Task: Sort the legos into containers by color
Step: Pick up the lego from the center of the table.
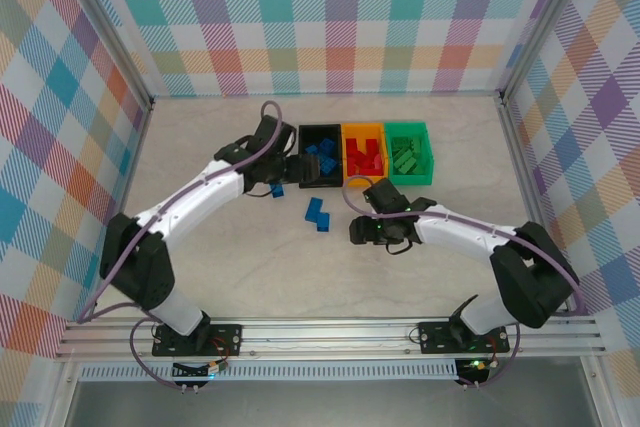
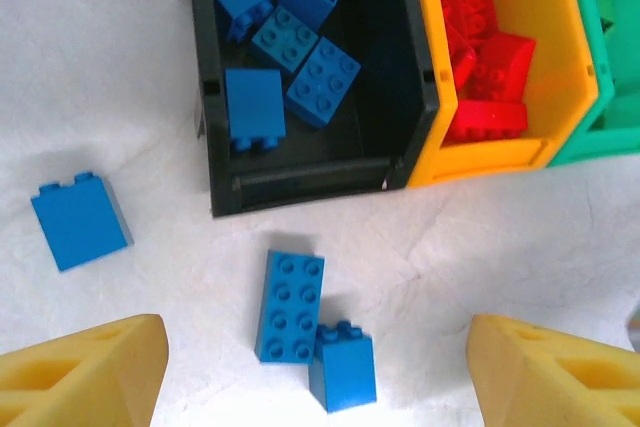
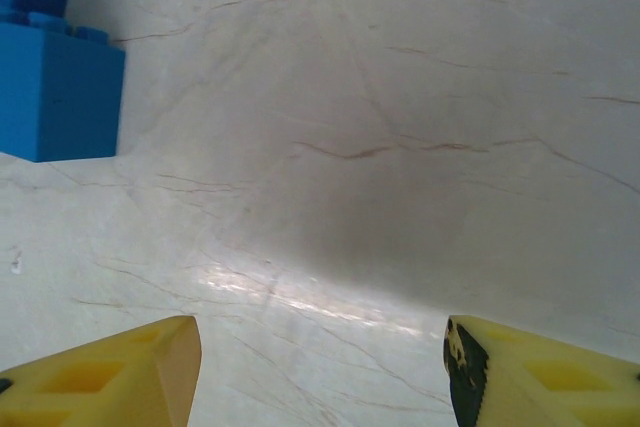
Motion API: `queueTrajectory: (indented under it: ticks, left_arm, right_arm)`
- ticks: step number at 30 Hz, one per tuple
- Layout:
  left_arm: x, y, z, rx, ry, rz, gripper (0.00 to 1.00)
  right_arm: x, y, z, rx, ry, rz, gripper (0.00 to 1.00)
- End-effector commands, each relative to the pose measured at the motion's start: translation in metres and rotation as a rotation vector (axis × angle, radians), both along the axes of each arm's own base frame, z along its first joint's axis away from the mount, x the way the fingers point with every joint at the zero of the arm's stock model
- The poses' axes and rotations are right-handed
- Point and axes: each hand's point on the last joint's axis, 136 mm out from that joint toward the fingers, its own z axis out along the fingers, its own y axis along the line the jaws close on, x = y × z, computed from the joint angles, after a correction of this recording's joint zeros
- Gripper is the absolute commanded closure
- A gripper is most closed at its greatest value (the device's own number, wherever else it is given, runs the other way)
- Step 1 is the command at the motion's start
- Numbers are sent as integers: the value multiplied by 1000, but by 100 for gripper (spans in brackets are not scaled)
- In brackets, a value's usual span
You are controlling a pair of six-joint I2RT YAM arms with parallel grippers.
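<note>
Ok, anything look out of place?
Loose outside the black bin: a lone blue brick on its side to its left, and a long brick touching a square brick in front. Otherwise nothing odd.

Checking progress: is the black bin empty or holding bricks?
Holding bricks: five blue legos lie inside the black bin; three more sit on the table.

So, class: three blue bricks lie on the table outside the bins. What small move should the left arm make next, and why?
Probably lower the open left gripper onto the oblong blue brick, which lies almost straight ahead between its fingers and touches a smaller blue brick. Both sit just outside the black bin, where the other blue bricks already are.
</note>
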Motion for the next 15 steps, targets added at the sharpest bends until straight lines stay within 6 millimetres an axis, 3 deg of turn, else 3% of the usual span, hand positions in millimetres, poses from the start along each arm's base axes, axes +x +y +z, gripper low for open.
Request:
queueTrajectory:
  ticks: [1,10,15]
  left_arm:
    - [-20,4,-9,-41,-14,-2,22]
    - [-71,58,-57,61,27,99,23]
    - [-84,67,-72,48,53,140,23]
  right_arm:
    - [2,33,9,59,-13,59,34]
    - [-1,75,0,23,-18,136,34]
    - [6,84,-1,5,-11,132,34]
